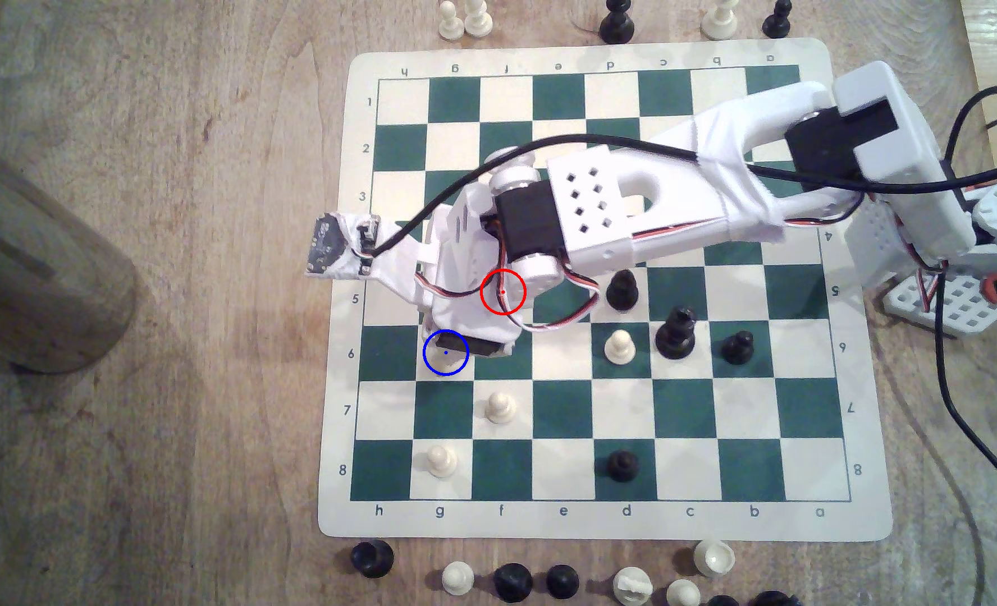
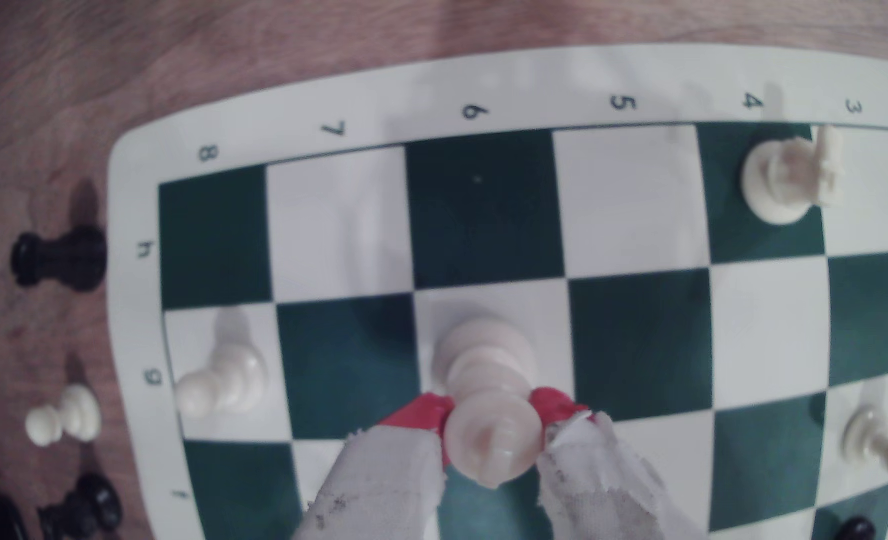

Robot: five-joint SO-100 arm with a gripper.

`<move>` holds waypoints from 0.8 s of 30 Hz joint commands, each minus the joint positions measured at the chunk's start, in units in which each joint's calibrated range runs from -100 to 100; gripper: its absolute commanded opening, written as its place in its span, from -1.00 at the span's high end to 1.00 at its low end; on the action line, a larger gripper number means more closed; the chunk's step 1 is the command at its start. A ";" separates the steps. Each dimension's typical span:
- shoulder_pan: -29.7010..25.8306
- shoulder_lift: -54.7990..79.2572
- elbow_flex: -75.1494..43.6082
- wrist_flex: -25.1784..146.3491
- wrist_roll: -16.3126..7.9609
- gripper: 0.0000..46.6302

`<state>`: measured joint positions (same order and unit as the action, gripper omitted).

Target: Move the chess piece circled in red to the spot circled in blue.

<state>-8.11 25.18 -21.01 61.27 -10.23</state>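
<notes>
gripper clamped on chess piece at the blue-marked square

the gripper [image 2: 491, 415] has its two cloth-wrapped, red-tipped fingers [image 2: 421, 415] pressed against either side of the chess piece [image 2: 488, 410], a cream-white piece with a broad round base and a notched rounded top. in the wrist view the piece stands upright with its base on a white square in row 6, file g; whether the base fully touches the board [image 2: 483, 88] cannot be told.

in the exterior view the arm [image 1: 630, 204] reaches across the board from the exterior view's right, its wrist over rows 4 to 6. the spot [image 1: 445, 352], a blue ring with a centre dot, sits at the lower edge of the wrist housing. the red ring [image 1: 502, 292] lies over the arm itself.

a white pawn [image 1: 499, 407] stands one row below, on f7; another white pawn [image 1: 441, 460] stands on g8. captured pieces line the wooden table [image 1: 164, 291] along both board edges.
</notes>
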 commanded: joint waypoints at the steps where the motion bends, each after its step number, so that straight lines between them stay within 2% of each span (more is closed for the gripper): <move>1: 0.41 -1.92 -6.19 -1.00 -0.05 0.98; 5: 0.56 -1.83 -6.19 -1.24 -0.10 0.95; 7: 0.64 -1.75 -6.19 -1.24 0.00 0.84; 8: 0.64 -1.75 -6.01 -1.16 -0.15 0.70; 9: 0.64 -1.66 -5.91 -1.16 -0.24 0.64; 15: 0.80 -1.58 -5.55 -0.83 -0.29 0.47; 24: 1.03 -1.83 -5.46 0.15 0.05 0.35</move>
<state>-7.82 25.60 -21.01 60.88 -10.23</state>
